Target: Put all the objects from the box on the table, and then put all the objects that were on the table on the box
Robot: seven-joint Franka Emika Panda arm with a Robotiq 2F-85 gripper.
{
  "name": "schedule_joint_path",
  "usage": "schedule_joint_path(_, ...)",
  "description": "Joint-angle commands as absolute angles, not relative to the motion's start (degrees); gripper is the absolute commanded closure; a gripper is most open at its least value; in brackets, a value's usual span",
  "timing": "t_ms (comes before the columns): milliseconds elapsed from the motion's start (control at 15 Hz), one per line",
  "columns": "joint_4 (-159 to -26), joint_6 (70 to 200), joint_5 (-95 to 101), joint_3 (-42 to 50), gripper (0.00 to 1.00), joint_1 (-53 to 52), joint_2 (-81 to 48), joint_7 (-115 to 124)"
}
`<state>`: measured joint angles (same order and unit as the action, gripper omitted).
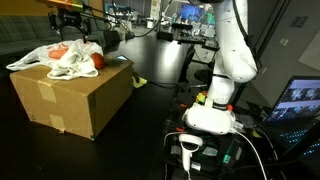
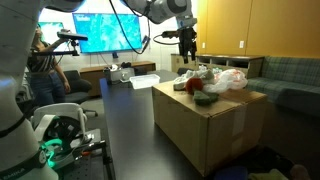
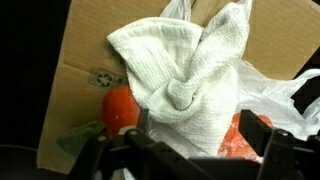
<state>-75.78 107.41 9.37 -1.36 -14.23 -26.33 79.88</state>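
The brown cardboard box [image 1: 70, 95] [image 2: 210, 125] stands on the dark table [image 1: 150, 115] [image 2: 125, 120]. A pile lies on its top: a white knotted towel [image 3: 190, 70] [image 1: 70, 62], a crumpled white plastic bag [image 3: 285, 90] [image 2: 230, 78], an orange fruit-like piece [image 3: 120, 108] with a green leaf [image 3: 80, 140], and a red-orange item [image 3: 245, 140] [image 1: 97, 60]. My gripper [image 3: 205, 135] [image 1: 68, 22] [image 2: 186, 45] hangs just above the pile, over the towel. It is open, its dark fingers [image 3: 265, 135] stand wide apart, and nothing is gripped.
My white arm's base [image 1: 215, 105] [image 2: 55, 130] sits at the table's edge with cables around it. An open laptop [image 1: 300, 100] glows beside it. A small yellowish thing [image 1: 138, 82] lies on the table by the box. A person [image 2: 45, 60], a wall screen [image 2: 105, 30] and a couch [image 2: 285, 75] are behind.
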Motion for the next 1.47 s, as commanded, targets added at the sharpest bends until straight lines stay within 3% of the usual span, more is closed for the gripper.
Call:
schedule_joint_path(0, -83.44, 105.0, 9.11, -3.0, 0.0, -14.17, -18.33, 72.32)
schedule_joint_path(867, -124.31, 102.6, 5.74, -10.76, 0.0, -13.63, 13.22, 40.27)
schedule_joint_path(1400, -153.23, 103.02, 2.41, -11.08, 0.0, -12.39, 34.95, 32.71)
